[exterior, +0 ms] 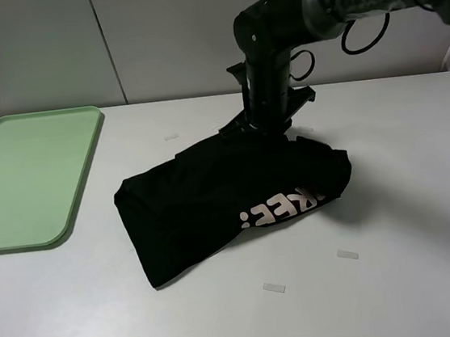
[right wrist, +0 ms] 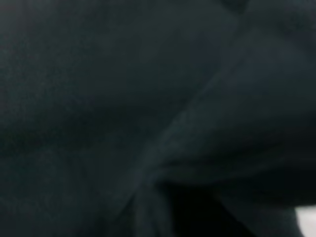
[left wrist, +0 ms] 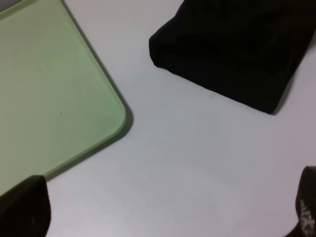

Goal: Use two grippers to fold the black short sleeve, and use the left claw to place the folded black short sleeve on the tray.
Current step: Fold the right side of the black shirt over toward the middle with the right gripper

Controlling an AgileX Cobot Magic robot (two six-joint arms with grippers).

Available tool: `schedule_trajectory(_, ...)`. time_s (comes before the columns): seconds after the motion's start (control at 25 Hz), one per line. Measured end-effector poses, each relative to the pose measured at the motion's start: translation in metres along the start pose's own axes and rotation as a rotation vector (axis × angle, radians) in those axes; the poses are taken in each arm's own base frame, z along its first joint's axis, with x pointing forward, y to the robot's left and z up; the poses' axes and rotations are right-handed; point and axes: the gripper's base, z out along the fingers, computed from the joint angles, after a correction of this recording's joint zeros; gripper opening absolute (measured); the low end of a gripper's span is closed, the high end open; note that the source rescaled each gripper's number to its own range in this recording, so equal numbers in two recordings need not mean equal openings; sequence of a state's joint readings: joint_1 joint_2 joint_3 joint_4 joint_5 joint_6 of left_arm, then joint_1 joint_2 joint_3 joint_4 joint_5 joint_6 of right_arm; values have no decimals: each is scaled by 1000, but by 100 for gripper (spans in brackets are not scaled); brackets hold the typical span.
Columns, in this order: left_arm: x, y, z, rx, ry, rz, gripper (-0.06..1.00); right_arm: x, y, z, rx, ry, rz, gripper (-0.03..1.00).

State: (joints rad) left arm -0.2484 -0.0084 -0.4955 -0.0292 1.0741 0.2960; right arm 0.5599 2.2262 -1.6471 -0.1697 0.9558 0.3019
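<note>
Closest, the black short sleeve [right wrist: 123,98] blankets the right end effector [exterior: 267,125], grip untellable; the left end effector [left wrist: 165,213], spread, hovers short of it beside the tray [left wrist: 59,98].

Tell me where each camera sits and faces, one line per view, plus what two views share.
Exterior high: mounted high, looking down on the white table; flat pale-green plastic tray, black cloth T-shirt, and the right gripper at the shirt's far edge.
Left wrist: above the table, looking down at tray corner and shirt corner; the left gripper shows its wide-apart jaws.
Right wrist: close against the shirt, cloth fills it; no robot part shows.
Shared: exterior high and left wrist both show tray and shirt.
</note>
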Motion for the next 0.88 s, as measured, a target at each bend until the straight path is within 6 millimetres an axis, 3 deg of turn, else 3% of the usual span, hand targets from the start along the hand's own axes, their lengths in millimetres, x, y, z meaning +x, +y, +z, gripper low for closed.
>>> schedule_trajectory(0.24, 0, 0, 0, 0, 0, 7, 100, -1, 26, 7, 3, -63, -113, 12)
schedule_trajectory(0.36, 0, 0, 0, 0, 0, 7, 100, -1, 40, 5, -25, -102, -158, 19)
schedule_trajectory(0.44, 0, 0, 0, 0, 0, 7, 100, 0, 49, 4, -52, -118, -176, 34)
schedule_trajectory(0.52, 0, 0, 0, 0, 0, 7, 100, 0, 53, 3, -60, -125, -196, 59)
schedule_trajectory(0.56, 0, 0, 0, 0, 0, 7, 100, 0, 53, 3, -60, -125, -196, 59)
schedule_trajectory(0.64, 0, 0, 0, 0, 0, 8, 100, 0, 54, 3, -60, -135, -221, 85)
schedule_trajectory(0.76, 0, 0, 0, 0, 1, 8, 100, 0, 54, 3, -60, -140, -235, 97)
schedule_trajectory(0.88, 0, 0, 0, 0, 1, 8, 100, 0, 56, -1, -55, -151, -249, 100)
